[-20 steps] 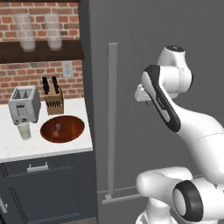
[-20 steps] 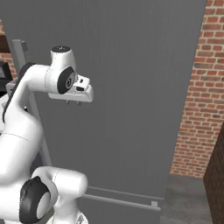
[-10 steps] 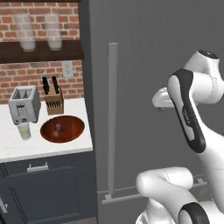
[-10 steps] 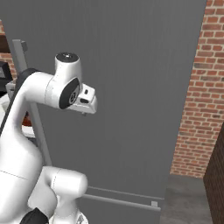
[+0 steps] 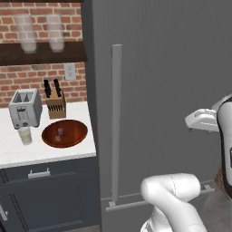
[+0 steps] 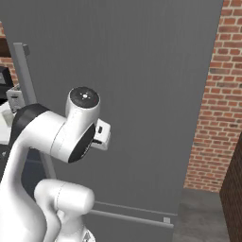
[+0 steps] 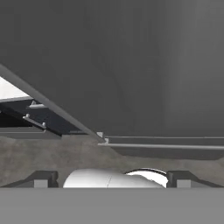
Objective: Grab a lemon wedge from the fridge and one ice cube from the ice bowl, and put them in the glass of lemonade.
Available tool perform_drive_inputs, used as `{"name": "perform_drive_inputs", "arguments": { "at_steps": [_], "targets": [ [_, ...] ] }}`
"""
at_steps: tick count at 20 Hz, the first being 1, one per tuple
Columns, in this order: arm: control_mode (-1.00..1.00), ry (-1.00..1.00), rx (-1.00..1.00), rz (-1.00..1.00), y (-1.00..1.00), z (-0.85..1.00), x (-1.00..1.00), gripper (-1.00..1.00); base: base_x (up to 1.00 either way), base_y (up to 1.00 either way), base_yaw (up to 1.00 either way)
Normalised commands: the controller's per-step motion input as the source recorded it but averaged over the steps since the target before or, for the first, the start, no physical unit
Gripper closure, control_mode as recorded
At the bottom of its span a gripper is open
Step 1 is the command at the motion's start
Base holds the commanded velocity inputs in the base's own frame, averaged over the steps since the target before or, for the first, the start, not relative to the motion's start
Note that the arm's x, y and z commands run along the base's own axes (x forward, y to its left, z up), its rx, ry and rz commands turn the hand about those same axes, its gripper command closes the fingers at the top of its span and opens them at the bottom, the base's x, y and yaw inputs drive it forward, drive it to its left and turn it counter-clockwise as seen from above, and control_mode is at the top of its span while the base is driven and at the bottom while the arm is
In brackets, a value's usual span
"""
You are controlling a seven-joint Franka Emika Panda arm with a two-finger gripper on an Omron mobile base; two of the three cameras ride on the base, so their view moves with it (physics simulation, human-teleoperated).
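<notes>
You see a dark grey fridge (image 5: 167,68) with a light grey handle (image 5: 116,122), a reddish-brown ice bowl (image 5: 65,133), pale yellow-green lemonade (image 5: 25,135), and a red-brick wall (image 6: 220,94) at the right.

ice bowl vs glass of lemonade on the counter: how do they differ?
The ice bowl is wide, shallow and opaque reddish-brown; the glass of lemonade is narrow, upright and clear, with pale yellow-green liquid. The bowl sits in front of the knife block, the glass in front of the toaster. Both stand side by side on the white counter, left of the shut fridge.
</notes>
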Motion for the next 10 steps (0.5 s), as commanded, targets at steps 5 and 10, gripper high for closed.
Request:
{"name": "perform_drive_inputs", "arguments": {
  "at_steps": [5, 10],
  "targets": [
    [1.00, 0.00, 0.00, 0.00, 0.00, 0.00, 0.00, -1.00, 0.00, 0.14, -0.04],
    [1.00, 0.00, 0.00, 0.00, 0.00, 0.00, 0.00, -1.00, 0.00, 0.66, -0.18]
  ]
}}
